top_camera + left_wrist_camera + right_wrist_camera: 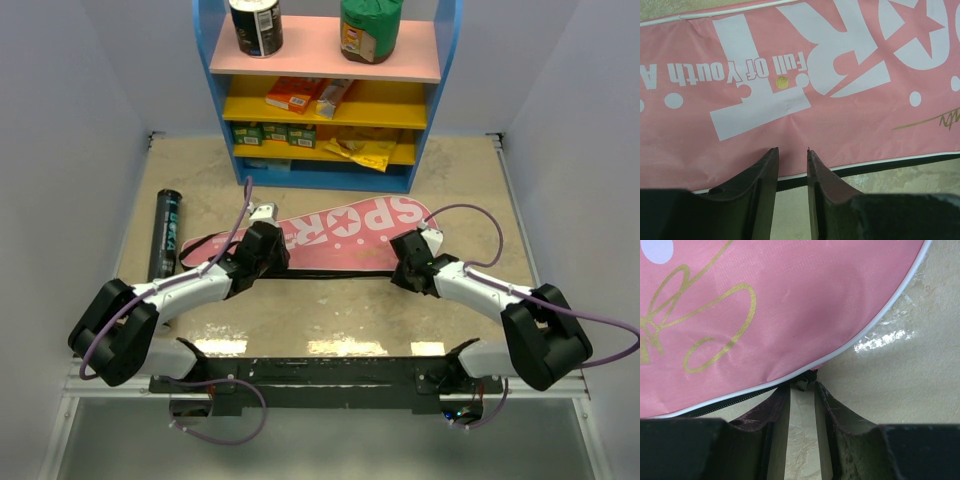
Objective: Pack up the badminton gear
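Note:
The large pink racket-shaped bag (340, 235) with white lettering lies flat across the middle of the table. It fills most of the left wrist view (840, 115) and about half of the right wrist view (790, 305). My left gripper (268, 252) (792, 150) is narrowly open, with its tips over the bag's near edge by the black zip (880, 167). My right gripper (405, 262) (802, 386) is narrowly open at the bag's wide end. The small zipper pull (803, 383) sits between its tips. The long black tube (166, 235) lies on the table left of the bag. No rackets or shuttlecocks are in view.
A blue-yellow shelf unit (325, 100) stands at the back with jars on top and small boxes and packets on its shelves. White walls close in the left and right sides of the table. Purple cables loop above both arms.

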